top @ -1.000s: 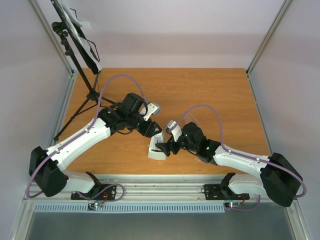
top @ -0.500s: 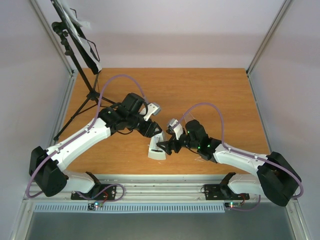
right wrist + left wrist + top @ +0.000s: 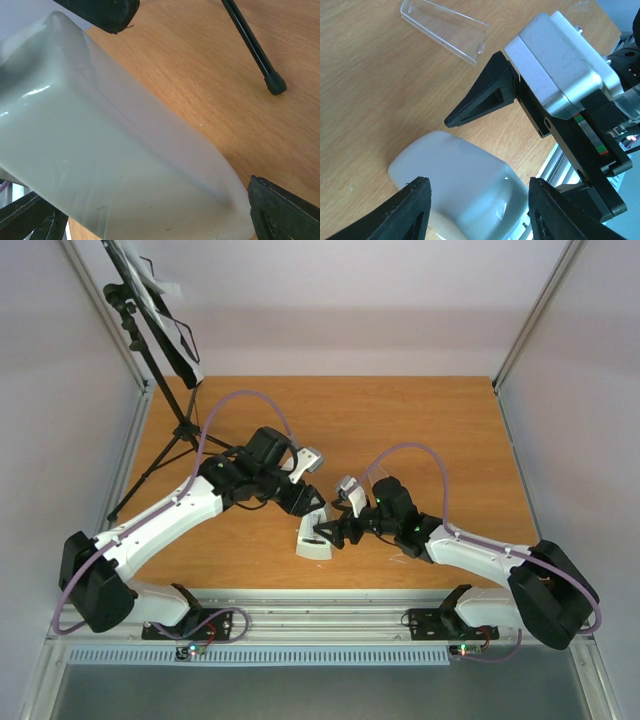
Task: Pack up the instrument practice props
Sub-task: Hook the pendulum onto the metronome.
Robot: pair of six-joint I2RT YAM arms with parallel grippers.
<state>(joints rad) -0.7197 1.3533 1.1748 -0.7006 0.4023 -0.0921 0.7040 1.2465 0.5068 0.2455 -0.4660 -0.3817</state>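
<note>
Where left gripper (image 3: 308, 508) sits, metronome (image 3: 314, 544) half-hidden.

You see the small pale metronome (image 3: 316, 538) resting on the wooden table (image 3: 450, 430), near the front edge. Its clear cover (image 3: 445, 29) is off and lies flat close by. The black music stand (image 3: 150, 315) stands upright in the far left corner, with white pages (image 3: 163, 286) on it.
</note>
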